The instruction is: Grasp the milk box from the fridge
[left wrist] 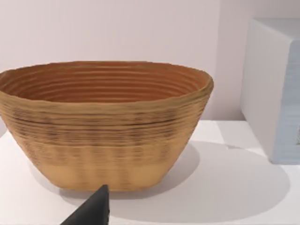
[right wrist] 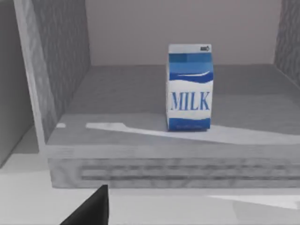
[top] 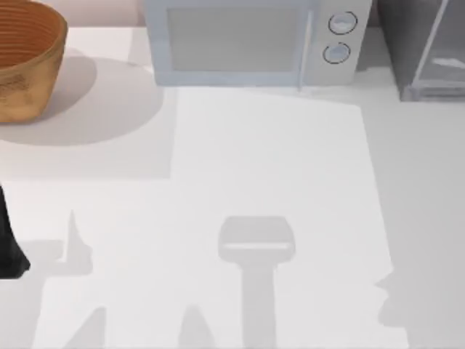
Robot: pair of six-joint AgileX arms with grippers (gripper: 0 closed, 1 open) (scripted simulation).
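At the near left edge of the white table (top: 276, 160), a black part of the left AgileX arm (top: 9, 243) enters the top view; whether its gripper is spread or pressed together cannot be told. In the left wrist view a black fingertip (left wrist: 91, 211) points toward the ribbed, tan woven basket (left wrist: 104, 124), which stands upright at the far left of the table. In the right wrist view a black fingertip (right wrist: 89, 208) sits near the front sill of the dark grey boxy fridge (right wrist: 154, 159); whether that gripper is spread or pressed together cannot be told. The fridge stands open at the far right. The small blue-and-white milk box (right wrist: 189, 87), lettered MILK, stands upright on the fridge floor, apart from both side walls. The light blue-grey microwave with two round knobs (top: 254, 40) stands at the far edge, between basket and fridge.
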